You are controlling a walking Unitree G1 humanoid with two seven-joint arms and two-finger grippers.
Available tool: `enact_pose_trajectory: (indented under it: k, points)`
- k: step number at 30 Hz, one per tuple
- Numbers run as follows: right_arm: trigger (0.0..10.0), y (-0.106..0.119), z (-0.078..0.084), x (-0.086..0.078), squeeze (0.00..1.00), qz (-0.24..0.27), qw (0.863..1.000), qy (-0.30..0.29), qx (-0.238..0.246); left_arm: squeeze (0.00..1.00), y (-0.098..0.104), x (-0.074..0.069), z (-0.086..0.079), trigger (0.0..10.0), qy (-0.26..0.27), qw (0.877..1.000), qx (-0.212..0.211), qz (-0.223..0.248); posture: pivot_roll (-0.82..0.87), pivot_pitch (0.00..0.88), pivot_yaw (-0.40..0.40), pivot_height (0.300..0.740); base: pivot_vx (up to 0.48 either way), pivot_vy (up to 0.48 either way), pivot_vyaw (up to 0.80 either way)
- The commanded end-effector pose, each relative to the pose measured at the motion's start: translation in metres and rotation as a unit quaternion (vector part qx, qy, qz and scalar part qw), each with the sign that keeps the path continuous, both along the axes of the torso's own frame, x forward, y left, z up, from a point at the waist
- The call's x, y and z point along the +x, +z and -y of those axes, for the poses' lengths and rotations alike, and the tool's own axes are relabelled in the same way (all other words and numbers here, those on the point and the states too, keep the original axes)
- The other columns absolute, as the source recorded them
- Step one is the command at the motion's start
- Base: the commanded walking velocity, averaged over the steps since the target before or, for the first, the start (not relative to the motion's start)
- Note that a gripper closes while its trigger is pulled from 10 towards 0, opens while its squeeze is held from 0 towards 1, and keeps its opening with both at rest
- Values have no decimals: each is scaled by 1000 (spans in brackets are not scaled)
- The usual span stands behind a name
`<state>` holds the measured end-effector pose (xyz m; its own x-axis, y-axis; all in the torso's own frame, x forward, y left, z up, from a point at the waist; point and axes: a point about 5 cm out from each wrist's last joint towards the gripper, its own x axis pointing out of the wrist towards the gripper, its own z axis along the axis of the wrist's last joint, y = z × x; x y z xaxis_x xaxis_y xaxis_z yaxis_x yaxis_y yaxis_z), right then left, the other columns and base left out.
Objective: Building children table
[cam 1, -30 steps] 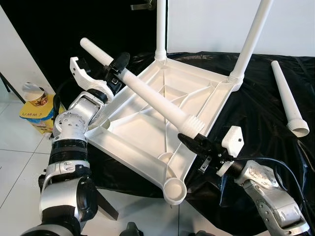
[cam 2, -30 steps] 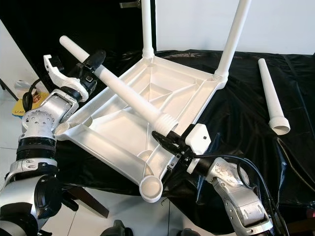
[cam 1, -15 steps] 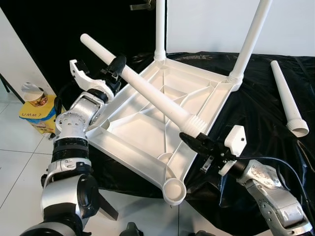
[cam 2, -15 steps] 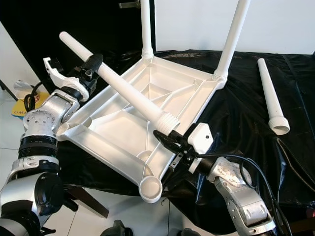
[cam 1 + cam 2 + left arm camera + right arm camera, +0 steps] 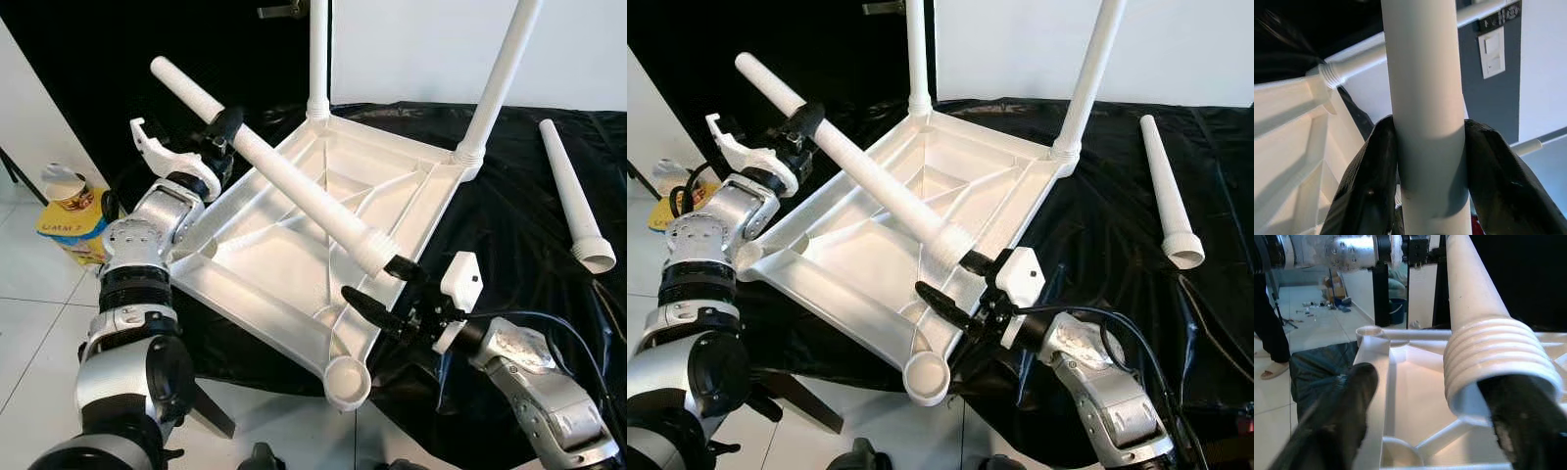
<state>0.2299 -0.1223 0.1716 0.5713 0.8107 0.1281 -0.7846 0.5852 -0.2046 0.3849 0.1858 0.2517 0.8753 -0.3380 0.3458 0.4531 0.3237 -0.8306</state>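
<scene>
The white table top (image 5: 257, 257) lies upside down on a black sheet (image 5: 509, 245), with two legs (image 5: 497, 83) screwed in at its far corners. A loose white leg (image 5: 294, 181) slants above it. My left gripper (image 5: 221, 130) is shut on the leg's thin upper part, and in the left wrist view its fingers (image 5: 1364, 196) press both sides. The leg's threaded end (image 5: 1498, 357) hangs above the near right rim. My right gripper (image 5: 365, 275) is open there, one finger touching the threaded end, the other lower over the rim. The near corner socket (image 5: 347, 378) is empty.
Another loose leg (image 5: 573, 196) lies on the black sheet at the right. A yellow box with a cup (image 5: 67, 211) stands on the white tiled floor at the left. A person's leg and sandalled foot (image 5: 1268, 367) are on the tiles beyond the table.
My right gripper has opened; its fingers were closed on the wall of the threaded end. My left gripper has shifted the leg's thin end slightly to the left.
</scene>
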Motion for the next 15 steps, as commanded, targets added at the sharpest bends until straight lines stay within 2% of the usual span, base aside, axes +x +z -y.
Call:
enact_pose_trajectory:
  k: [1,2,3,9,15]
  points:
    - [10000,-9,4,1,1000,-20,1000,-9,-19,0,14,-3,-7,10000,-11,997,-7,75,-28,46,42,740,0,0,0]
    - [10000,-10,6,1,1000,-24,999,-10,-24,0,14,-3,-9,10000,-7,997,-2,77,-28,46,42,740,0,0,0]
    - [10000,-12,7,1,0,-27,999,-12,-31,0,15,-3,-11,10000,-1,997,9,79,-28,47,42,740,0,0,0]
    - [10000,-17,21,1,0,-26,998,-20,-60,0,18,-1,-26,10000,25,997,-1,79,-30,44,40,740,0,0,0]
    - [10000,-15,32,8,0,-25,996,-50,-71,0,21,-1,-24,10000,29,995,27,95,-34,42,38,740,0,0,0]
